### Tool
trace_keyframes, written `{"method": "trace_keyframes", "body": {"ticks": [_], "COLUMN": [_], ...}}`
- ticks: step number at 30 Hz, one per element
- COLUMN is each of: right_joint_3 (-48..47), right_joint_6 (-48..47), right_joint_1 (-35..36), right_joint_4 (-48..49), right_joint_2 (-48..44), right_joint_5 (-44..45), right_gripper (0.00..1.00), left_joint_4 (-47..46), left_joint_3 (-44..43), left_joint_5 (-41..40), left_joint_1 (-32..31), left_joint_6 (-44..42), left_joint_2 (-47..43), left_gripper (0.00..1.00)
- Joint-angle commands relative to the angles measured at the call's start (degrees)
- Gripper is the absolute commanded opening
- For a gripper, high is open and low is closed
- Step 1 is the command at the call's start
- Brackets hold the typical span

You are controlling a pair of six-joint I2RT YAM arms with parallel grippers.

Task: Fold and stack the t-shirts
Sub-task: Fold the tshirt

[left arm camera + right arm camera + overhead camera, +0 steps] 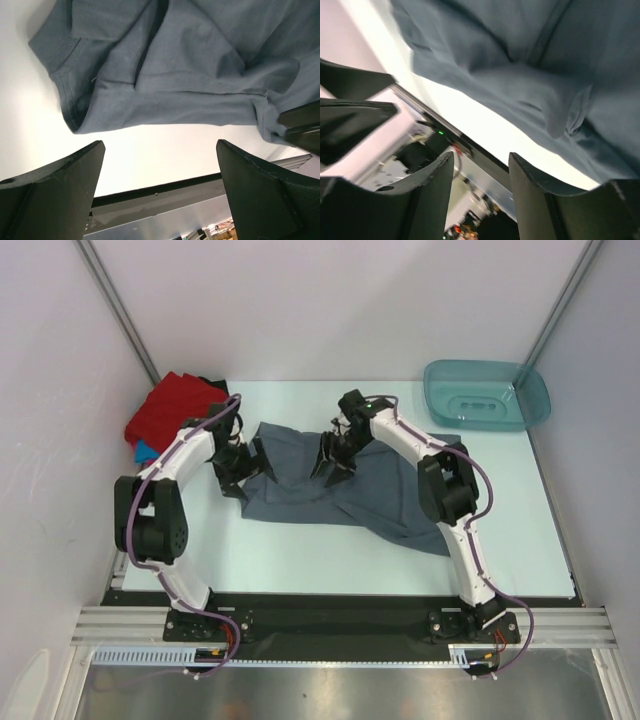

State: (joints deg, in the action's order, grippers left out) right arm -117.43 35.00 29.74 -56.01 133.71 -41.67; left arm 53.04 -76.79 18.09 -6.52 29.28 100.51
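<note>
Noted a pile of t-shirts (172,408) at upper left of the overhead view, red on top, bright blue and black showing at the edges. Judged parked by the wall to leave the bench (300,555) free for folding.

Found the left claw (236,476) left of centre, at the left edge of the grey-blue shirt (340,495). Fingers spread wide, nothing between them. In its wrist view, placed the claw (160,145) low in frame, with the shirt (175,75) rumpled across the upper frame, just beyond the tips and not gripped.

Recorded the shirt lying crumpled across mid-frame of the overhead view, not yet folded.

Found the right claw (334,462) at centre, over the shirt. Fingers part-closed with a narrow gap, no cloth in it. In its wrist view, placed the shirt (520,65) at upper right, beyond the tips of the claw (481,156).

Judged both claws posed to take up separate parts of the shirt's edge.

Noted a teal tub (487,395) at upper right, beyond the shirt's right corner.
</note>
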Motion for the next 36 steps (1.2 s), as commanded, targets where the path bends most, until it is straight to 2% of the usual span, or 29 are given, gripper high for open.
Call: {"method": "trace_keyframes", "body": {"ticks": [1, 13, 23, 27, 36], "right_joint_3": [-0.26, 0.97, -9.39, -16.5, -18.72], "right_joint_6": [-4.24, -7.14, -9.25, -9.78, -9.17], "right_joint_1": [2.43, 7.0, 7.79, 7.88, 7.09], "right_joint_4": [-6.92, -8.24, -10.53, -12.11, -10.17], "right_joint_2": [-2.4, 1.1, 9.89, 13.33, 13.68], "right_joint_5": [4.32, 13.71, 21.62, 23.48, 22.16], "right_gripper": [0.54, 0.48, 0.47, 0.48, 0.5], "left_joint_4": [-1.27, 0.31, 0.75, 0.75, 1.02], "left_joint_3": [0.77, -0.2, 0.15, -0.11, -0.9], "left_joint_5": [-0.42, -1.65, -2.35, -2.35, -2.0], "left_joint_1": [0.02, 0.02, 0.02, 0.02, 0.02], "left_joint_6": [-1.77, -2.29, -2.47, -2.38, -2.91], "left_joint_2": [-5.14, -7.34, -8.49, -8.31, -7.0], "left_gripper": [1.0, 1.0, 1.0, 1.0, 1.0]}}
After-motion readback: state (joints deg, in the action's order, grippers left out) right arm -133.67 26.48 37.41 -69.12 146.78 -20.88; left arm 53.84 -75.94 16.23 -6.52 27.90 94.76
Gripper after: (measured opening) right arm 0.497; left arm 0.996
